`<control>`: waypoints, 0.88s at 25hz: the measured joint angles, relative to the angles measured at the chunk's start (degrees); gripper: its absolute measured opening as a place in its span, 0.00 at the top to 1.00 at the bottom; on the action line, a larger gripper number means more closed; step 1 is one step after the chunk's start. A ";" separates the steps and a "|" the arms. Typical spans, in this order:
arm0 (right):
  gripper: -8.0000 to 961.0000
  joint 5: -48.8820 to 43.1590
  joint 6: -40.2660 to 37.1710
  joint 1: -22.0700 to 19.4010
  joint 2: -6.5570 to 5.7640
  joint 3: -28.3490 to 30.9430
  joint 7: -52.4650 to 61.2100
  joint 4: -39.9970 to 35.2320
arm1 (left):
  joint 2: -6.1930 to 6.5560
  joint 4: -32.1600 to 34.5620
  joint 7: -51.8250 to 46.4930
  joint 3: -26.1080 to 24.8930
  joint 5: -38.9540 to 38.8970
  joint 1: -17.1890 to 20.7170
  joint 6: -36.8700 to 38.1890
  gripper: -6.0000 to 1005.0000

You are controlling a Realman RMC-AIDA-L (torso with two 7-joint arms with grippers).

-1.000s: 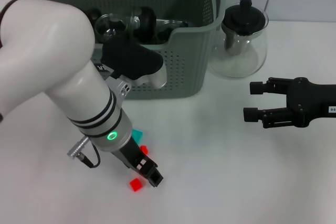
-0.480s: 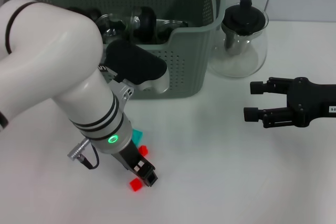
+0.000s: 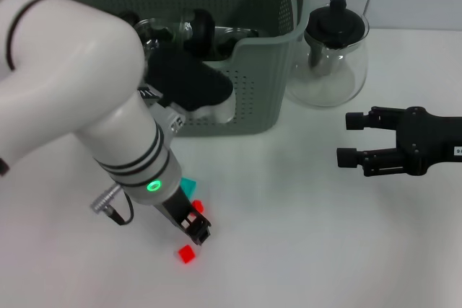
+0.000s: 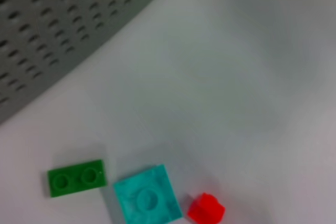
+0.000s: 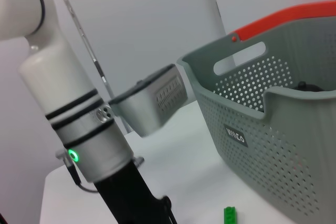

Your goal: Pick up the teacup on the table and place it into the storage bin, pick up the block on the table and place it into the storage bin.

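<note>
Small blocks lie on the white table in front of the storage bin (image 3: 249,70). In the head view a red block (image 3: 187,254) sits just in front of my left gripper (image 3: 195,229), with a teal block (image 3: 190,187) and another red block (image 3: 198,207) beside the gripper's black body. The left wrist view shows a green block (image 4: 77,178), the teal block (image 4: 147,199) and a red block (image 4: 206,208) below the storage bin's wall (image 4: 63,19). No teacup shows on the table; glass pieces (image 3: 155,34) lie inside the bin. My right gripper (image 3: 352,139) hovers open at the right, holding nothing.
A glass teapot with a black lid (image 3: 333,48) stands to the right of the bin. The right wrist view shows the bin (image 5: 278,129), the left arm (image 5: 89,145) and the green block (image 5: 230,214) on the table.
My left gripper has drawn back from the front red block, towards the teal block. The red block stays where it was. The right arm has not moved.
</note>
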 joint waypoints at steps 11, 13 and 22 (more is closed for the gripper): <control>0.02 -0.01 -0.08 -0.35 -0.32 0.66 0.03 0.04 | 1.13 21.70 14.23 -32.97 -21.71 -0.27 20.44 0.58; 0.02 0.00 -0.13 -0.35 -0.32 0.71 0.04 0.09 | 2.28 21.95 16.07 -40.10 -23.24 -3.22 21.24 0.57; 0.02 0.00 -0.80 -0.27 -0.17 1.18 0.66 -0.26 | 8.15 11.13 17.56 -43.29 -9.62 -11.32 5.59 0.54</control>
